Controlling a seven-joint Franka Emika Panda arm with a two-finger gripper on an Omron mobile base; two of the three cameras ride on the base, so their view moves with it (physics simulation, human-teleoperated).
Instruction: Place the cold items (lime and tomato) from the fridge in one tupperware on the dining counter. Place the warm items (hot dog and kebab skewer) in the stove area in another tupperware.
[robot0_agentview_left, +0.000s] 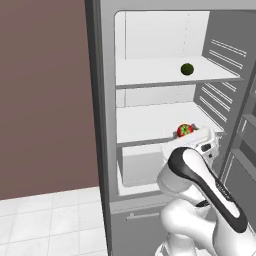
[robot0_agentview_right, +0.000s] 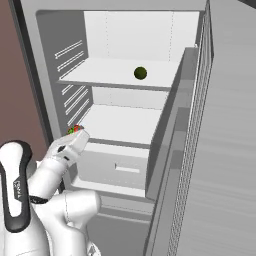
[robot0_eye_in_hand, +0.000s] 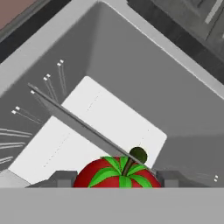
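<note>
Red tomato (robot0_eye_in_hand: 117, 173) sits clasped between the claw's (robot0_eye_in_hand: 117, 178) fingers (robot0_eye_in_hand: 62, 178) at the front of the fridge's (robot0_agentview_left: 150, 125) middle shelf (robot0_agentview_right: 125, 124); lime (robot0_agentview_left: 187, 69) on the shelf above.

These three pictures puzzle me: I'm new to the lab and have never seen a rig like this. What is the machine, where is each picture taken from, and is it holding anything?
It is a white robot arm on a base that can drive, in a rendered kitchen, reaching into an open fridge. Two cameras ride on the base behind the arm, one to its left and one to its right. The third sits on the hand and looks along the gripper.

A lime lies on the upper shelf. A tomato sits at the front of the middle shelf. In the hand view the two fingertips stand either side of the tomato. Whether they already squeeze it, I cannot tell.
</note>
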